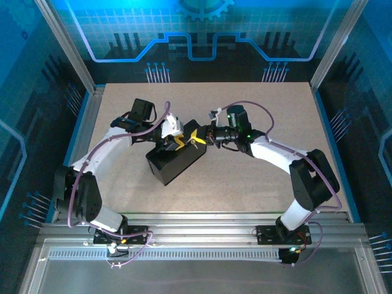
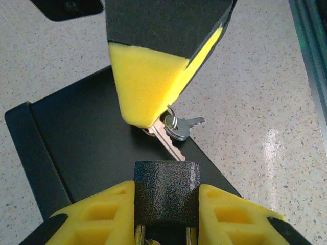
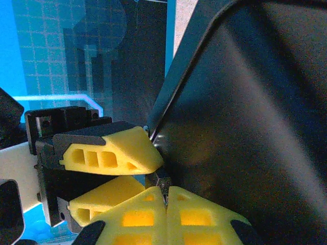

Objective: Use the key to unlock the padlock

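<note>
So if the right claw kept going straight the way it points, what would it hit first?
Most likely the padlock, held in the left claw just ahead; the key pinched in the right claw aims at it, though depth is unclear.

Bare table (image 1: 269, 116) surrounds the black box (image 1: 176, 165), which blocks the centre.

The padlock (image 2: 166, 196) is pinched between the left gripper's (image 2: 166, 189) yellow fingers (image 2: 97, 214), and its lower part runs off the bottom edge of the left wrist view. The top of the key (image 2: 168, 144) is tucked behind the right gripper's (image 2: 157, 116) yellow pad (image 2: 145, 76). From above, the padlock is too small to pick out where the grippers meet over the far corner of the black box (image 1: 174, 166). In the right wrist view that box is a blurry dark wall, and the key is just a thin sliver.
</note>
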Controlling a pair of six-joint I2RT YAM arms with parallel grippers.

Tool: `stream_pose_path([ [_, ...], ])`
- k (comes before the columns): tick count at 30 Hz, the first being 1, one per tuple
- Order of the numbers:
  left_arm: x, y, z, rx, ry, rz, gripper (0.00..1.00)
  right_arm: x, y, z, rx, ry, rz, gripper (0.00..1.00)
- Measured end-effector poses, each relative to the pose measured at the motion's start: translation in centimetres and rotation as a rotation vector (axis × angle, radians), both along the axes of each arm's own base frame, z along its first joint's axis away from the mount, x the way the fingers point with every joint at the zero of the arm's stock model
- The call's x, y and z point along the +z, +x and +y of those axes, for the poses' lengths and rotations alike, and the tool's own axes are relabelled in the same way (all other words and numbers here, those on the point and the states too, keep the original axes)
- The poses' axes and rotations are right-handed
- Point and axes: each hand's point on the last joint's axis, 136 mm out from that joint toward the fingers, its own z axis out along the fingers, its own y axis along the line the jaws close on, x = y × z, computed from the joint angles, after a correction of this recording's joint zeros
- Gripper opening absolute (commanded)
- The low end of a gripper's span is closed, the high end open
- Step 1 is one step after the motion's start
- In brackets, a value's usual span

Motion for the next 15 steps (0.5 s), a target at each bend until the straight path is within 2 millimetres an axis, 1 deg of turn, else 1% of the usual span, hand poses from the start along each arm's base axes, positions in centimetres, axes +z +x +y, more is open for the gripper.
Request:
stream_pose_path([
  [4,0.2,0.1,-0.1,0.002,-0.029,0.0,0.0,0.0,-0.5,-0.2,-0.001,0.01,0.008,0.0],
  [8,0.5,0.9,-0.3,0.015,-0.042,-0.029,0.0,-0.7,-4.0,1.1,0.097,0.017,0.064,0.0],
  [9,0.4,0.9,-0.3,0.017,-0.044,-0.028,0.0,-0.7,-4.5,1.3,0.106,0.019,0.062,0.0],
  [12,0.4,0.9,-0.3,0.02,-0.045,-0.025,0.0,-0.6,-5.4,0.7,0.089,0.021,0.075,0.0],
  [15,0.3,0.9,-0.3,0.021,-0.046,-0.026,0.0,-0.2,-5.3,-0.4,0.033,0.007,0.064,0.0],
])
